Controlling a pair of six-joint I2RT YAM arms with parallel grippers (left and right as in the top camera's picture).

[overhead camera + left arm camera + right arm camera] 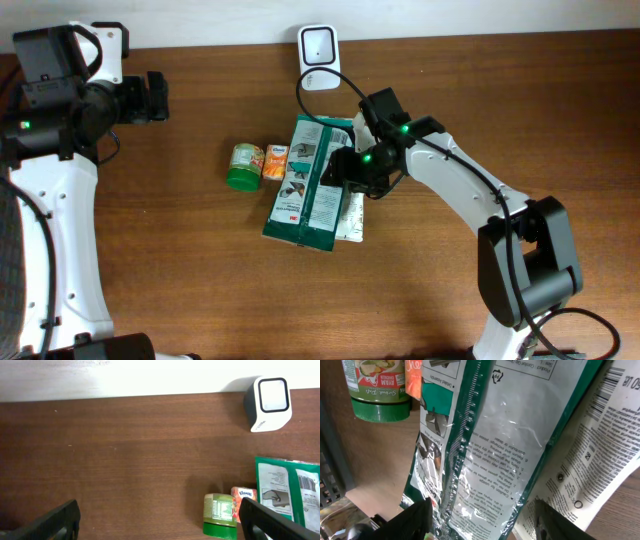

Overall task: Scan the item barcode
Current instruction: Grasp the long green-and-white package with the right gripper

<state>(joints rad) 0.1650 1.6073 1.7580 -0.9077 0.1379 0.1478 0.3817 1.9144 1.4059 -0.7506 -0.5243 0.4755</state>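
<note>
R gripper (350, 165) hangs just in front of the scanner (318, 45), fingers apart astride the green pouch (305, 185); can't tell if it pinches. Pouch lies in front of scanner, long axis running roughly toward it. L gripper (155, 97), wide open & empty, sits well left of scanner, much farther from pouch

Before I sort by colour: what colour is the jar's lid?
Green lid; right wrist view shows it best.

Lab set up like a shop checkout, wooden table (180, 270), barcode scanner (317, 45) at its far edge, packaged groceries (310, 190), white wall (125, 375)
</note>
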